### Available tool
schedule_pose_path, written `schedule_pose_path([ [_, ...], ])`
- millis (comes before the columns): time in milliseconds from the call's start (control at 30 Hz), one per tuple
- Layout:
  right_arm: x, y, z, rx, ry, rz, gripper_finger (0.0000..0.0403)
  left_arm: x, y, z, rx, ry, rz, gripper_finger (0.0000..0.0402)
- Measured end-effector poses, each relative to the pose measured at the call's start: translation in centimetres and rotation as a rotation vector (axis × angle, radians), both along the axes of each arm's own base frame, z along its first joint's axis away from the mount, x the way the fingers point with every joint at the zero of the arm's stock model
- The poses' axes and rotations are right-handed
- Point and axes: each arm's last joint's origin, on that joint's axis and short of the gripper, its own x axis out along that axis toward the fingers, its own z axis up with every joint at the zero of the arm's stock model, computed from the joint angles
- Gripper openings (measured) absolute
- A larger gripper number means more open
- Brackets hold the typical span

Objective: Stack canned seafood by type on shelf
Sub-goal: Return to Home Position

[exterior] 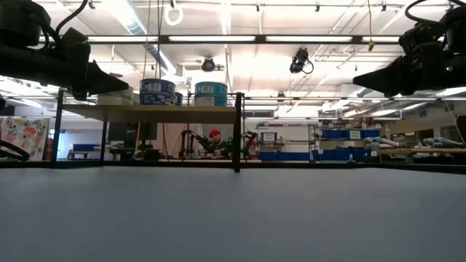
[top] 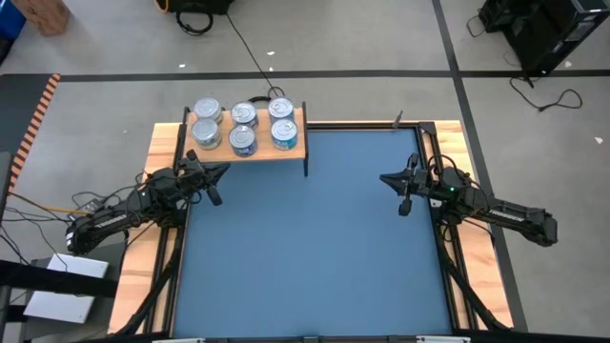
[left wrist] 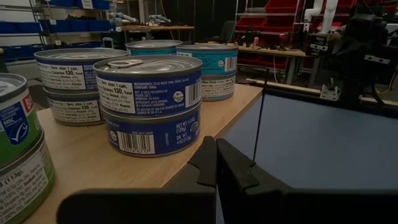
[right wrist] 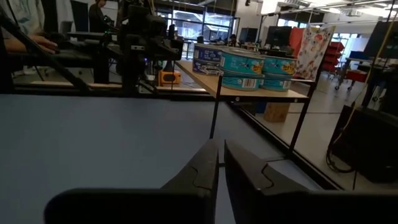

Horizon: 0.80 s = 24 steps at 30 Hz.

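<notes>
— Fingers first?

— Pressed together on the left gripper [left wrist: 216, 149], nothing held. Closed to a bare slit on the right gripper [right wrist: 221, 149], and just as empty.

— Parked where?

— Left of centre in the high view, tip just below the lower left corner of the shelf [top: 262, 154]. Right of centre for the other, well apart from the shelf. Both over the table [top: 315, 257].

— And the cans [top: 242, 140]?

— All on the shelf, upper middle of the high view. Six piles in two rows of three, two high judging by the left wrist view. Blue cans [left wrist: 152, 102] nearest that camera, green cans [left wrist: 18, 155] beside them, teal cans [left wrist: 208, 65] farther back. None visible on the table.

— Handling, if needing a nudge?

— Probably stiff metal with no give, and fairly hefty for the size. Smooth labelled walls, likely slippery, so worth a firm squeeze. Best taken across the side wall at mid-height, fingers opened wider than the can, never by the lid [left wrist: 155, 65]. Low and broad, so steady alone. As a pile, probably easy to slide off the rim below. Safest lifted straight up, with no sideways drag.
</notes>
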Motion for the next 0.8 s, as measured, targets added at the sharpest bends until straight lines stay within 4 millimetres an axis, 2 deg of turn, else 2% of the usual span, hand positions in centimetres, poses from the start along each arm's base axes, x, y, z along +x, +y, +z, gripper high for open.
schedule_pose_path([
  [800, 0.0, 0.0, 0.0, 0.0, 0.0, 0.0, 0.0036, -0.01, 0.0, 0.04, 0.0, -0.001, 0.0, 0.0002],
])
